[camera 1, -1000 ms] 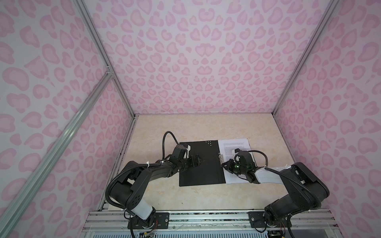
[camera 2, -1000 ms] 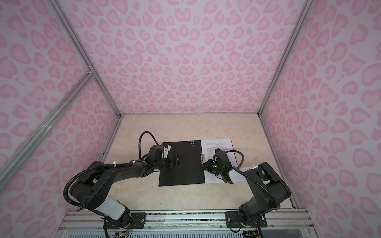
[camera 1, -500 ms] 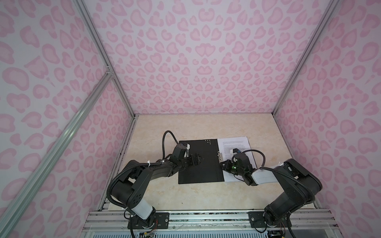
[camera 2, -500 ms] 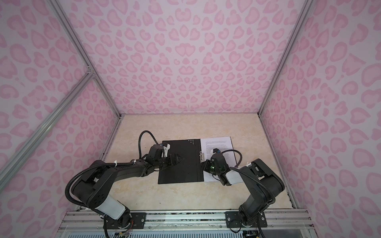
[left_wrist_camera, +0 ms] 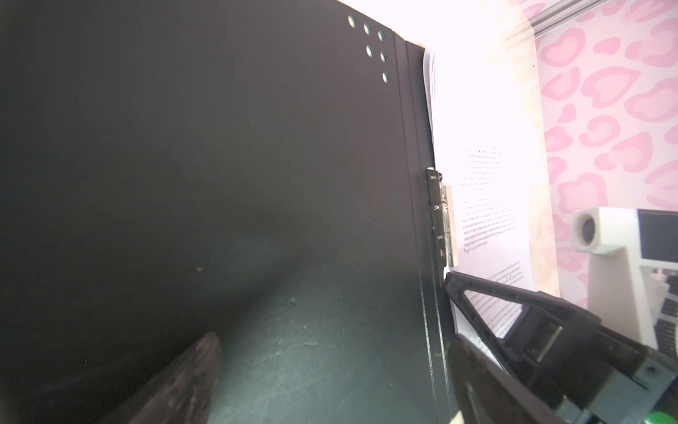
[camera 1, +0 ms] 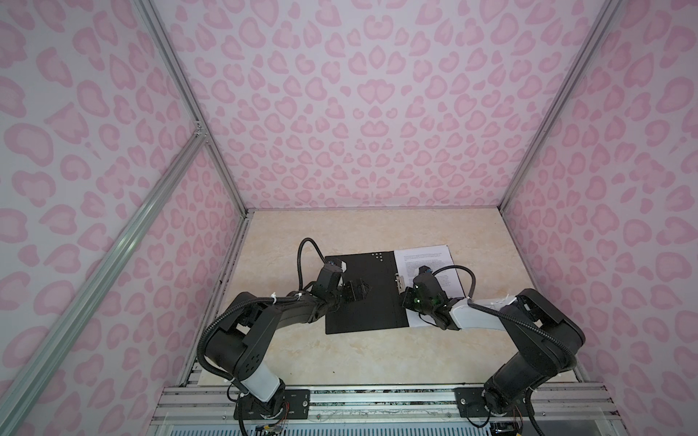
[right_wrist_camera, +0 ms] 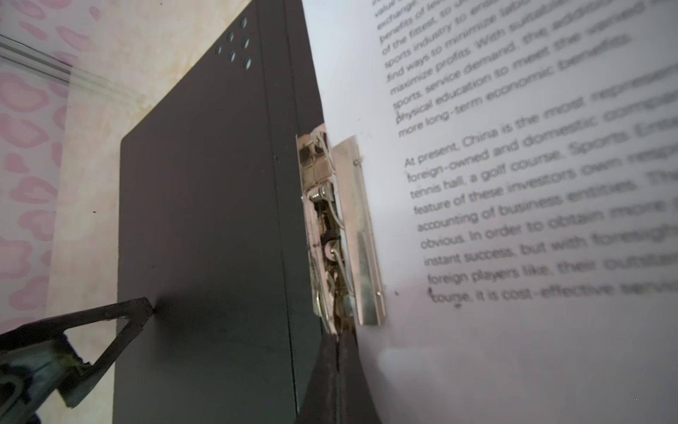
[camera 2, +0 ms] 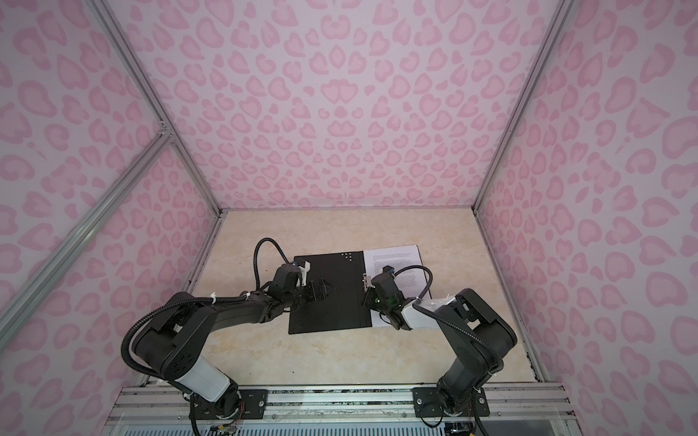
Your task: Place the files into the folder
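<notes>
Left gripper (camera 1: pixel 363 290) is spread wide and holds nothing. It hangs over the left black leaf of the folder (camera 1: pixel 370 317), which lies open and flat on the table (camera 1: pixel 340 362) with its inside facing up. In the right wrist view one left fingertip (right_wrist_camera: pixel 146 304) shows by that leaf's outer edge; I can't tell if it touches. Right gripper (right_wrist_camera: pixel 335 334) is pinched shut with a thin part of the folder's metal clip between the jaws. Its tips sit at the folder's spine, closed on the near end of the metal clip (right_wrist_camera: pixel 341 227); the rest of the clip runs straight ahead of them. The files (camera 1: pixel 426 260) are a white printed stack on the folder's right half, just to the right of my right tips and partly under the right arm. The clip's plate lies over their spine-side edge. Both top views show the stack squared up with the folder, its far edge about level with the folder's. A group of small punched holes (left_wrist_camera: pixel 370 40) sits at the left leaf's far corner, well ahead of the left gripper. Pink-patterned walls (camera 1: pixel 359 94) close off three sides, well clear of both tools.
</notes>
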You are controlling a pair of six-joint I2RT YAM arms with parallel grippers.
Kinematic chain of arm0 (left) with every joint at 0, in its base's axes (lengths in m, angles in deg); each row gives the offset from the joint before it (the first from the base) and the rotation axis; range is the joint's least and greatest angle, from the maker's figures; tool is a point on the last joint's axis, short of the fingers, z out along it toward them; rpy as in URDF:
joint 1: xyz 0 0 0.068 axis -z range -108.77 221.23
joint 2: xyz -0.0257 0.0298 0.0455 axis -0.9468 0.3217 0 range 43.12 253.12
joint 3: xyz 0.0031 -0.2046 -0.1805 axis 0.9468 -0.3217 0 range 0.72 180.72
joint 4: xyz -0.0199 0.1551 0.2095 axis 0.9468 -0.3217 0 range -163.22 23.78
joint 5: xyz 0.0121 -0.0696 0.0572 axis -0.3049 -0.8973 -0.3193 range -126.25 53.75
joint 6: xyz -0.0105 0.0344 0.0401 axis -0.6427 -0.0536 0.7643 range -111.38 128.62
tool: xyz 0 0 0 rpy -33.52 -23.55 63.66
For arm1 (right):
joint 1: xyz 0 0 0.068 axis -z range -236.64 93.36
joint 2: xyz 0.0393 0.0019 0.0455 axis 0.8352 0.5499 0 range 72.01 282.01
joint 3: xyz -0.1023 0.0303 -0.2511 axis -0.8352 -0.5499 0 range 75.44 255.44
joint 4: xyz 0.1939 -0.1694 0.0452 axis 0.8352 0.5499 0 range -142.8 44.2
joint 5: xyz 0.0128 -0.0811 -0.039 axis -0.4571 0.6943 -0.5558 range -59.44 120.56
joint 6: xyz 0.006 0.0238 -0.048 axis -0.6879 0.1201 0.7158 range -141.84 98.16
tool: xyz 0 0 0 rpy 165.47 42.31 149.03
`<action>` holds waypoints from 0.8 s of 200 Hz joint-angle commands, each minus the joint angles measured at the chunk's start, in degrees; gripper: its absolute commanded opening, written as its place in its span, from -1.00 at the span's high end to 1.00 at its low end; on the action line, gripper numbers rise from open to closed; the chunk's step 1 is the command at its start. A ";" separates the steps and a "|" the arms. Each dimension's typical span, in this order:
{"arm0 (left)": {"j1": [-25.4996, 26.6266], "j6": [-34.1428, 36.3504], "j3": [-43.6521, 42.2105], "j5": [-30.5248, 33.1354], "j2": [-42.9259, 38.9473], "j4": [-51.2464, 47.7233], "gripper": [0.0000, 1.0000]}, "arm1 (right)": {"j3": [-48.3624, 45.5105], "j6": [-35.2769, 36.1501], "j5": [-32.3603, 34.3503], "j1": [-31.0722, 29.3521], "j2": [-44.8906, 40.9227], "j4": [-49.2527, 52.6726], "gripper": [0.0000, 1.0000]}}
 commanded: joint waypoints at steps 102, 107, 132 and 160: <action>-0.18 -1.20 -0.45 6.70 2.81 -20.72 -0.98 | 3.88 2.30 8.41 -1.22 9.57 26.85 1.00; -0.18 -1.20 -0.40 6.54 2.97 -20.63 -0.98 | 3.99 2.21 8.28 -1.37 9.90 26.89 1.00; -0.18 -1.29 -0.34 6.13 3.17 -20.31 -0.99 | 5.71 2.03 7.49 -3.73 9.23 27.41 1.00; -0.18 -1.27 -0.46 5.96 3.08 -20.32 -0.98 | 8.24 3.01 2.72 -5.02 6.10 26.47 1.00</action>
